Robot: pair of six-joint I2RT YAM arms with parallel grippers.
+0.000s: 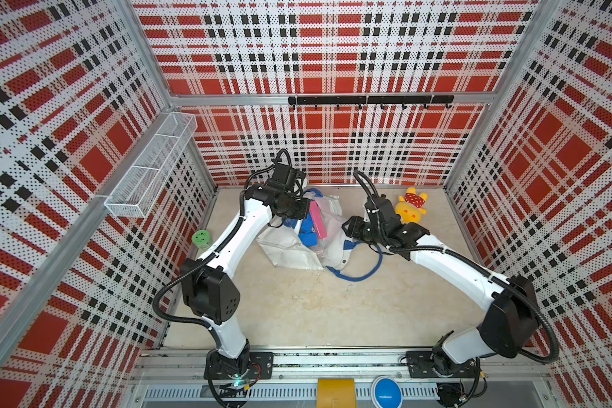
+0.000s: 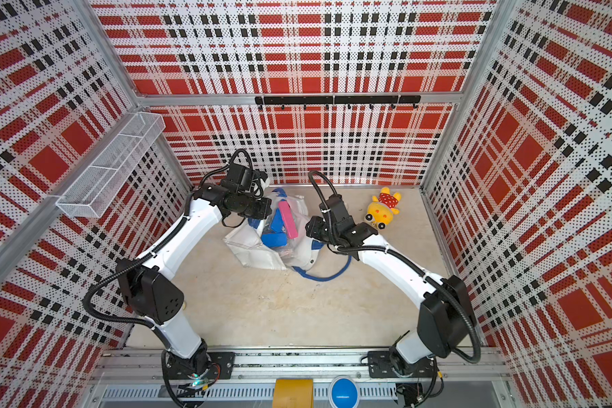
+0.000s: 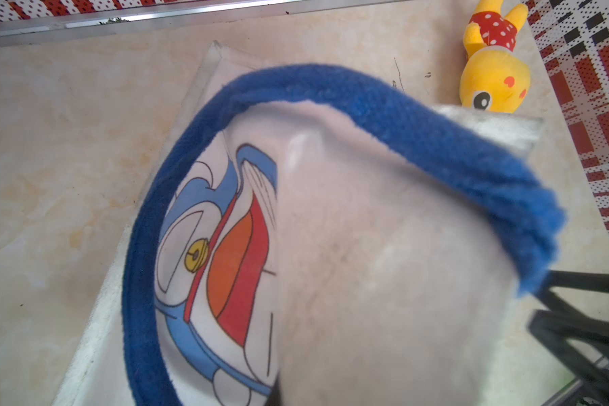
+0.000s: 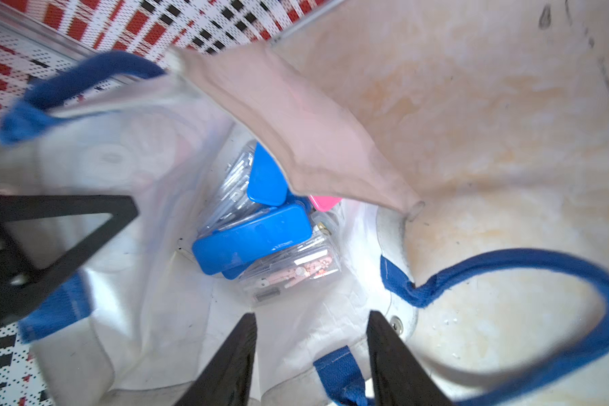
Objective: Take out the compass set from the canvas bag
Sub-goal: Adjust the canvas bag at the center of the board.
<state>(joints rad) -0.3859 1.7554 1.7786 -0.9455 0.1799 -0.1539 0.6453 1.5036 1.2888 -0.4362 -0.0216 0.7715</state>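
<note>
Going from the left: a white mesh basket point(image 1: 149, 166) hung on the left wall, and a small green round thing point(image 1: 201, 239) (roll or tub, couldn't tell) sat at the 9 o'clock edge of the table point(image 1: 297, 311). The left gripper point(image 1: 304, 211) was at roughly 11 o'clock, clenched tight on the rim of the canvas bag point(image 1: 290, 252) and holding that side of the mouth up. Its wrist view was mostly blurry canvas, plus a blue handle point(image 3: 436, 140) and a cartoon cat print point(image 3: 225, 246). In both top views the bag lay slumped between 11 and 12 o'clock with its mouth gaping. The right wrist view looked straight in. A long blue case point(image 4: 254, 239) lay there with a smaller blue one point(image 4: 266, 179) touching it, and a pink case point(image 4: 326, 203) peeked out from under a canvas flap. The compass set point(image 4: 296, 272), a clear case with pinkish tools, lay at the bottom of the bag, partly under the long blue case. A second clear case point(image 4: 232, 186) lay behind it. The right gripper point(image 4: 312, 316) hovered at the bag's mouth on its 3 o'clock side, released, jaws apart with nothing between them. A blue handle loop point(image 1: 364, 273) lay flat on the table at the bag's 4 o'clock. A yellow plush toy point(image 1: 411, 206) in a red polka-dot top lay at 1 o'clock, apart from the bag.
</note>
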